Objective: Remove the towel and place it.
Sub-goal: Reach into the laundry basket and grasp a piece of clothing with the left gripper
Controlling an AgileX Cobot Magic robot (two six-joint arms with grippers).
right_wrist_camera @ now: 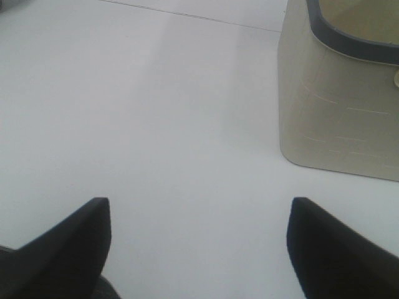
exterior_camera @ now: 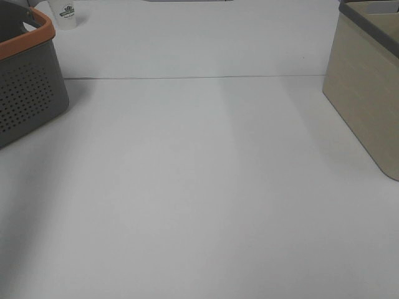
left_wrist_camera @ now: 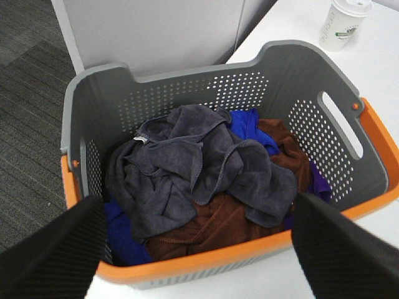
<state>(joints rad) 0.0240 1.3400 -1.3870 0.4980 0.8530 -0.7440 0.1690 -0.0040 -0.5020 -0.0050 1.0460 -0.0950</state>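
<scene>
With left claw point(left_wrist_camera: 198, 207) and right claw point(right_wrist_camera: 199, 205) both open and empty, we risk lifting the brown cloth point(left_wrist_camera: 209, 229) tangled under the towel point(left_wrist_camera: 181, 168).

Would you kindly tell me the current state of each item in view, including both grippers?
Dark charcoal-grey terry towel: crumpled, topmost in the basket, not held.
Grey perforated plastic basket with orange rim: upright, holding a heap of cloths.
Brown cloth: bunched under the towel.
Blue cloth: partly buried.
White lidded paper cup: upright, lid on.
Beige open-topped bin: upright; contents not visible.
Left gripper: jaws open, empty.
Right gripper: jaws open, empty.
</scene>
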